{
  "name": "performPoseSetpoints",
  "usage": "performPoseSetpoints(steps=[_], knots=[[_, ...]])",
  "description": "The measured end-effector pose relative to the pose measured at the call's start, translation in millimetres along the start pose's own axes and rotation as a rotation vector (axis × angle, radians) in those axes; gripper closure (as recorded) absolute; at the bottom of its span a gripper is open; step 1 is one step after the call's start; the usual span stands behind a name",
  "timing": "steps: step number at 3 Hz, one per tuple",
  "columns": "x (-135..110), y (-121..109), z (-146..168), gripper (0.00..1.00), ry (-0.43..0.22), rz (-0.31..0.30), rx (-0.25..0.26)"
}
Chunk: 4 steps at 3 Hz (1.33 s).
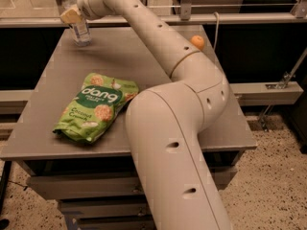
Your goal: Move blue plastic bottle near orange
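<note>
The blue plastic bottle (80, 31) stands upright at the far left corner of the grey table (43, 128); it is clear, with a pale label, and its white cap is near the top edge of the view. My gripper (72, 16) is right at the bottle's upper part, its tan pad in front of the bottle. The orange (197, 42) sits near the table's far right edge, partly hidden behind my arm and well apart from the bottle.
A green "dang" snack bag (95, 107) lies flat at the left middle of the table. My thick white arm (163, 128) crosses the table from front right to back left. A rail (249, 18) runs behind the table.
</note>
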<state>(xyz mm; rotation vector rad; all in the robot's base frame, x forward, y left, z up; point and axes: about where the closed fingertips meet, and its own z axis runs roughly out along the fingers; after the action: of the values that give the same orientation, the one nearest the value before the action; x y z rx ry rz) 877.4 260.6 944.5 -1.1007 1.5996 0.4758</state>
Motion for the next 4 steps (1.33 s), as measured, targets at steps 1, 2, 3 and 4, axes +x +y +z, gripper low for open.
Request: performPoseSetpoints(steps=[1, 2, 3, 4], knots=[[-0.5, -1.1, 1.9, 0.64, -0.005, 0.008, -0.003], [-1.3, -7.3, -9.3, 0.88, -0.026, 0.044, 0.001], [-4.3, -14.5, -40.1, 1.0, -0.074, 0.109, -0.017], [-14.3, -11.6, -90.4, 1.0, -0.149, 0.171, -0.081]])
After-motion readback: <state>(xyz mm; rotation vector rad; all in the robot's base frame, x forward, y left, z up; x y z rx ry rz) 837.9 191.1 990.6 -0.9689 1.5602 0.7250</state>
